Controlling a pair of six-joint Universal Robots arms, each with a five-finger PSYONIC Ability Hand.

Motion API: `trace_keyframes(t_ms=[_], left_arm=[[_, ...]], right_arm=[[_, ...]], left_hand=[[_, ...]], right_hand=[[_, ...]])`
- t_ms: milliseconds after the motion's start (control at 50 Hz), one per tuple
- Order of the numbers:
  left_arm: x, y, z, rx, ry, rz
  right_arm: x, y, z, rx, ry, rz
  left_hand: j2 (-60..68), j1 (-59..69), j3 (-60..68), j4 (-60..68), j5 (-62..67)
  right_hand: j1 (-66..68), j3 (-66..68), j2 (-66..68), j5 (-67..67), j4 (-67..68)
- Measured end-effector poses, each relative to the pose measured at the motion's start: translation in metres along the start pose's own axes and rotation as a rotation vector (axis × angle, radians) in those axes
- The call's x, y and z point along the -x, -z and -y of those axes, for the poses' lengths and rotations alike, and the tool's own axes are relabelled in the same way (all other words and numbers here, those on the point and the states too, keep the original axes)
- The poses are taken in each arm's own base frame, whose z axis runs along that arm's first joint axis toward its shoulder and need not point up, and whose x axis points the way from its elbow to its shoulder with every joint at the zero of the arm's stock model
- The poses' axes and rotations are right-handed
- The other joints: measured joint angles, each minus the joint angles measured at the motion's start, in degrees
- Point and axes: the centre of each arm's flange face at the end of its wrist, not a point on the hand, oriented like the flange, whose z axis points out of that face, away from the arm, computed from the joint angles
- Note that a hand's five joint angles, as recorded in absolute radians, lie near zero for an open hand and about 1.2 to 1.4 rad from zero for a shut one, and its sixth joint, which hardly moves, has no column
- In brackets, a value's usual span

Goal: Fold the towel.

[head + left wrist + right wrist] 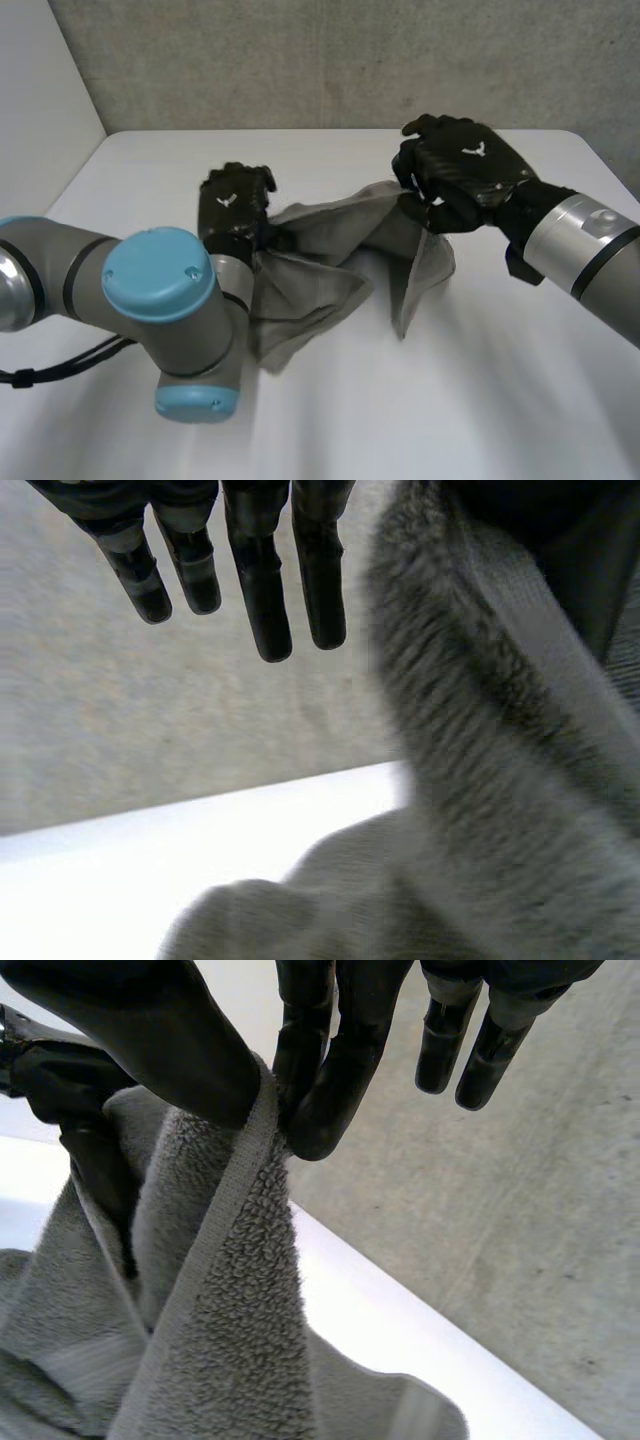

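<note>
1. the grey towel (320,260) hangs between the two hands and sags in the middle. its lowest folds appear to rest on the white desk (500,400).
2. the right hand (340,1060) has the towel by a hemmed edge. the thumb and the fingers next to it pinch the hem from both sides, and the cloth drops away below the palm. its other fingers are straight and clear of the cloth.
3. the left hand (235,205) is at the opposite end of the towel. in the left wrist view the cloth rises just beside it. i cannot tell whether this hand grips the cloth or the cloth only hangs on it.
4. in the head view both hands are up off the desk with their backs toward the camera. the right arm (580,245) reaches in from the right side. the left arm (160,285) is bent, its light-blue cap in the foreground.
</note>
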Motion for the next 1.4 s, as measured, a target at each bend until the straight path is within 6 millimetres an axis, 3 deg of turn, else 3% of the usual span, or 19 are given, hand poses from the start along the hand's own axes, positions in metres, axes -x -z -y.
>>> trace_keyframes(t_ms=[180, 320, 420, 580, 720, 860, 960, 1180, 1400], left_arm=[[0.055, -0.036, 0.025, -0.092, -0.158, 0.17], [0.088, -0.048, 0.039, -0.126, -0.236, 0.253], [0.101, -0.048, 0.042, -0.12, -0.252, 0.275], [0.096, -0.028, 0.032, -0.018, -0.273, 0.176], [0.079, 0.003, 0.018, 0.131, -0.285, 0.014], [0.065, 0.027, 0.004, 0.262, -0.289, -0.093], [0.066, 0.032, 0.0, 0.295, -0.291, -0.097], [0.08, 0.032, 0.01, 0.276, -0.287, -0.045], [0.096, 0.029, 0.029, 0.22, -0.314, 0.008]], right_arm=[[-0.033, 0.003, 0.004, -0.011, 0.007, -0.085], [-0.038, 0.003, 0.003, -0.01, 0.007, -0.094], [-0.035, 0.003, 0.003, -0.01, 0.007, -0.086], [-0.033, 0.003, -0.007, 0.021, 0.0, -0.079], [-0.029, 0.001, -0.036, 0.106, 0.005, -0.051], [-0.018, 0.004, -0.059, 0.181, -0.004, -0.03], [0.0, 0.005, -0.07, 0.205, -0.031, -0.016], [0.042, -0.003, -0.107, 0.26, -0.072, 0.005], [0.051, -0.01, -0.144, 0.331, -0.016, 0.024]], left_hand=[[0.0, 0.0, 0.0, 0.0, 0.06], [0.0, 0.0, 0.0, 0.0, 0.06], [0.0, 0.0, 0.0, 0.0, 0.13], [0.66, 0.48, 0.0, 0.0, 1.74], [9.33, 8.6, 0.0, 0.0, 10.63], [9.87, 9.16, 0.0, 0.0, 11.2], [9.83, 9.08, 0.0, 0.0, 10.97], [9.43, 8.31, 0.0, 0.0, 10.45], [8.88, 7.86, 0.0, 0.0, 9.26]], right_hand=[[0.11, 0.0, 0.0, 0.0, 0.0], [0.29, 0.0, 0.0, 0.19, 0.0], [0.29, 0.0, 0.0, 0.31, 0.0], [0.29, 0.0, 0.0, 0.31, 0.0], [0.29, 0.0, 0.0, 0.31, 0.0], [-33.3, 0.0, -32.8, -35.67, 0.0], [-47.11, 0.0, -48.14, -52.28, 0.0], [-48.73, 0.0, -50.6, -53.91, 0.0], [-48.71, 0.0, -50.6, -52.84, 0.0]])
